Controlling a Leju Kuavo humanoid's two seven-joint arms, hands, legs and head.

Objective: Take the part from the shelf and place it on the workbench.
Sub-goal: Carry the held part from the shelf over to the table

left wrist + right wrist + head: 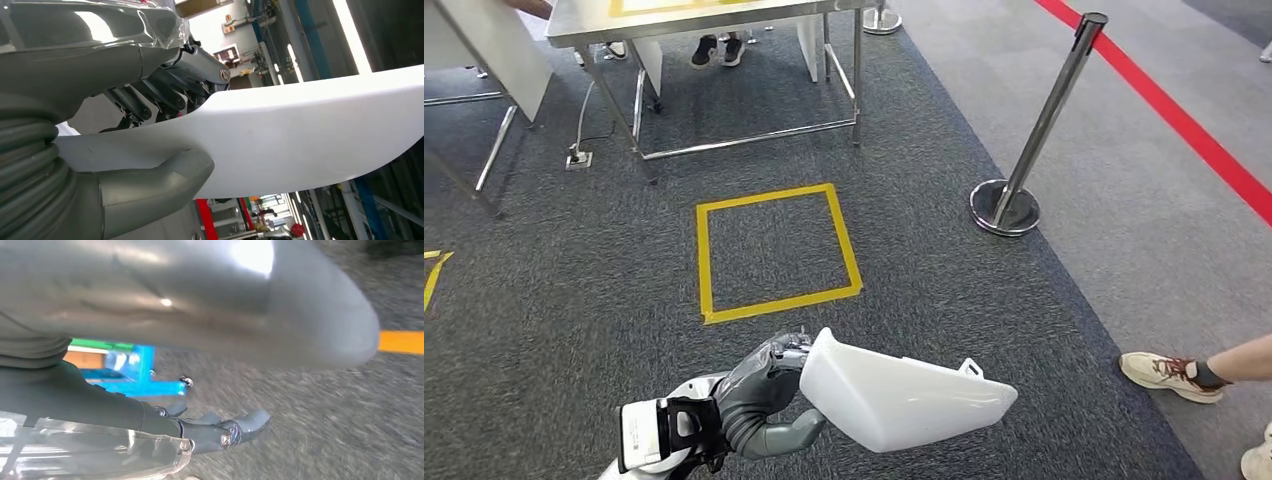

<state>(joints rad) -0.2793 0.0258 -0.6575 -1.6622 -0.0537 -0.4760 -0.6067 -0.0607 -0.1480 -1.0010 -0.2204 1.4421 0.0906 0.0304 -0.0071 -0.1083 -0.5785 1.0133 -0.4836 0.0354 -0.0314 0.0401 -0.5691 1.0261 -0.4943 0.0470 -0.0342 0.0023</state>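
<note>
Left hand (764,395) gripped the white part (904,395) by one end. Looked light, stiff, prob slippery plastic; right hand (220,432) held nothing, fingers apart

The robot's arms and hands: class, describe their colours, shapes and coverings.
The left hand has a grey ribbed cover, thick grey thumb, darker metal-jointed fingers, and a white cuff with black straps behind. The right hand has dark fingers with silver screws and clear plastic film.
</note>
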